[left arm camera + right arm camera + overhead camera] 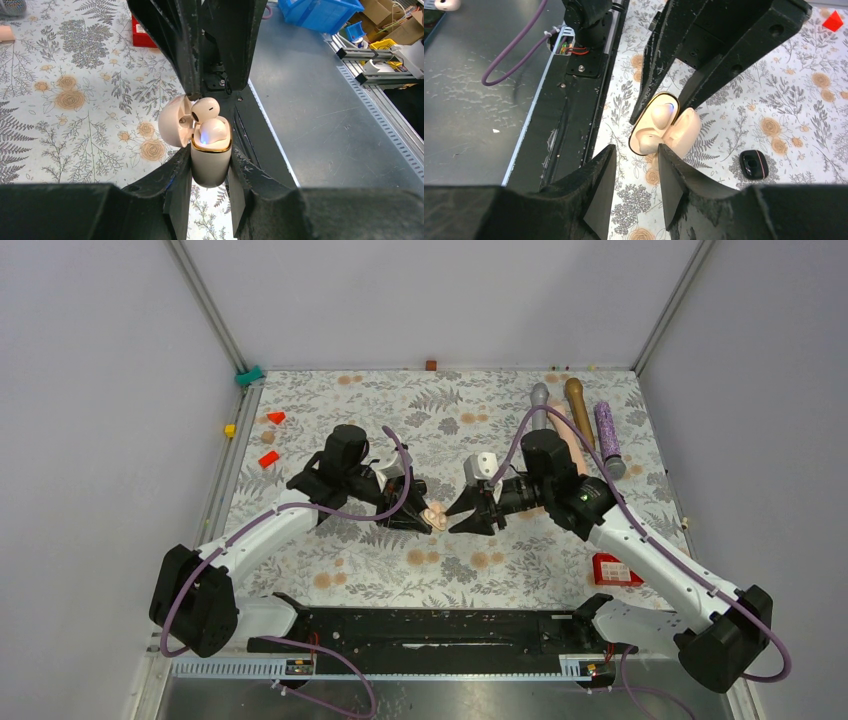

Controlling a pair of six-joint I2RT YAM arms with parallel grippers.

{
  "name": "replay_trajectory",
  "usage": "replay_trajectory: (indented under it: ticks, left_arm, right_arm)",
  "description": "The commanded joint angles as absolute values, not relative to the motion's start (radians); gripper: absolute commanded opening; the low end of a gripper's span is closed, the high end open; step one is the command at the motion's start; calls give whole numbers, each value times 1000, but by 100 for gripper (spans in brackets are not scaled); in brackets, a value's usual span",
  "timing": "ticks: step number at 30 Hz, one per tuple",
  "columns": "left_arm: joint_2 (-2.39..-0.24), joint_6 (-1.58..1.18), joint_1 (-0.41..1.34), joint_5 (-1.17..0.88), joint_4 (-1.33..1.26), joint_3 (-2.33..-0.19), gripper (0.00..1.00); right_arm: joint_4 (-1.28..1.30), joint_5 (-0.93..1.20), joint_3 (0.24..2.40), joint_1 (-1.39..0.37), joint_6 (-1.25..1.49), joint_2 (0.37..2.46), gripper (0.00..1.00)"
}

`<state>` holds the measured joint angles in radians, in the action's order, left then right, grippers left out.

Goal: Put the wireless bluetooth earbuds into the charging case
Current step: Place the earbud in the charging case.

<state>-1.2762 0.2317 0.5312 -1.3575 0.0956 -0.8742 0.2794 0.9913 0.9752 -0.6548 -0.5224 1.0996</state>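
The charging case (435, 516) hangs above the middle of the worktop (420, 410), clamped at its lower body by the left tool (211, 172), one black finger pressed on each side. Its lid is swung back on the hinge. Both earbuds (214, 131) lie in the case. One sits low with a blue glow on it. The other stands higher, by the hinge.

The right tool (636, 152) faces the case from the other side. Its jaws stand partly apart with nothing between them, and the tips are just beside the case mouth. Little room is left between the two tools. Open cloth lies on every other side of the case.

The case is smooth cream plastic, rounded like a pebble, with a thin gold rim around the mouth. The tool fingers are matt black, wedge-shaped and scuffed.

A small black oval thing (754, 164) lies on the cloth near the case. Well left of the case are red blocks (276, 417). Well right and behind it lie several long rods (608, 435). A red box (615, 570) sits right of the case, nearer the arms. A black rail (430, 625) runs along the near edge.

The worktop carries a pale cloth printed with grey ferns and tan flowers. Plain grey walls close it in.
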Motion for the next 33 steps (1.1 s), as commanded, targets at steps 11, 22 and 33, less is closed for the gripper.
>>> replay_trajectory:
  ticks: [11,22,33]
  left_arm:
    - [-1249,244,536,-1364,48,-888,0]
    - [-1249,247,536,-1363,48,-884,0]
    - [-1253,253,536,-1361,52,-886,0]
  right_arm:
    - [260,993,994,-691,-514,1123,48]
    - [320,969,1032,-692,-548,1096,49]
    - [321,817,1071,-640,-506,996,96]
